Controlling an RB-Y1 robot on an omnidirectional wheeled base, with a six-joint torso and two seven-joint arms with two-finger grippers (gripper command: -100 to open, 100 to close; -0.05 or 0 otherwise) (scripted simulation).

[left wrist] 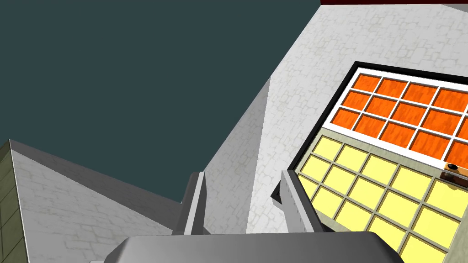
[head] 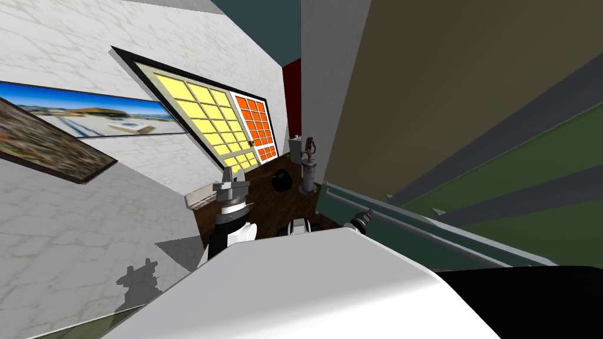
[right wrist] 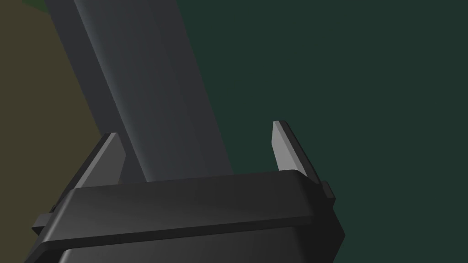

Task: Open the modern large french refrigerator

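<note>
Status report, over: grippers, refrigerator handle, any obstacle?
Right gripper: jaws open, straddling long dark grey bar handle on dark green refrigerator door. Left gripper: open, raised, holding nothing. No obstacle seen.

left pincer (left wrist: 244, 205) raised, fingers apart; right pincer (right wrist: 196, 153) extended, fingers spread wide

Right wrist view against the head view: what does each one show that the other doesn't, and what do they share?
Right wrist view: the right tool close up, fingers open, with a grey bar running between them. Head view: the left tool held up near a window of yellow and orange panes, wall pictures and a dark floor. Both: the fridge, olive on one side of that grey bar and green on the other.
</note>
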